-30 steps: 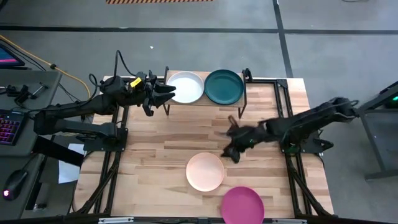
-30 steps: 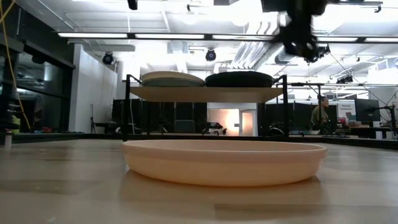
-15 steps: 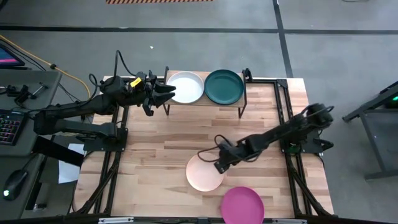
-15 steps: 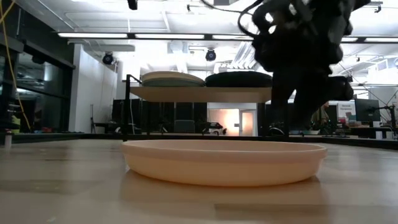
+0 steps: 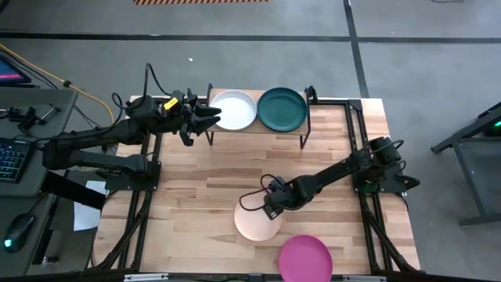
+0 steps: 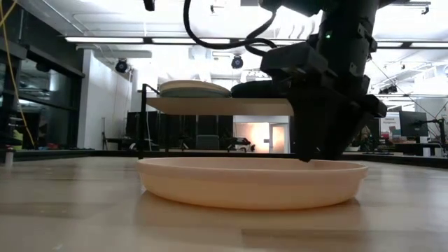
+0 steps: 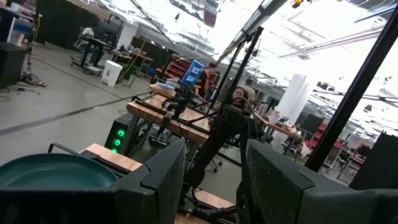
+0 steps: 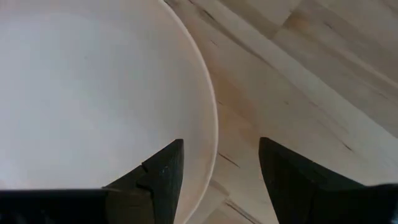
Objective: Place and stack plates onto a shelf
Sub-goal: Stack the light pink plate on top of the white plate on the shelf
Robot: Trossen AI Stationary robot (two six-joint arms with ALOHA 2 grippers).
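Note:
A peach-pink plate [image 5: 249,225] [image 6: 252,182] lies flat on the table near the front. My right gripper [image 5: 271,208] [image 8: 219,146] points down over its far right rim [image 8: 210,99], open, one finger above the plate's inside and one outside. A magenta plate [image 5: 305,257] lies at the near edge. On the shelf [image 6: 231,105] at the far side rest a white plate [image 5: 233,110] and a dark teal plate [image 5: 282,109] [image 7: 56,171]. My left gripper [image 5: 213,117] [image 7: 214,149] hovers open at the shelf's left end, holding nothing. My right gripper straddles the peach plate's rim [image 8: 213,130] from above, its fingers pointing down. Whether a fingertip [image 6: 305,158] touches the rim I cannot tell. The plate lies flat on the table.
Bare wooden tabletop [image 5: 203,180] stretches between the shelf and the peach plate. Black frame rails [image 5: 356,133] run along the table's sides. The room behind shows desks, equipment and a person far off [image 6: 360,126].
My right gripper has come down and toward the table's near left, from mid-air near the table's middle to the peach plate's rim, tipping from a slant to point down. The plates have not moved.

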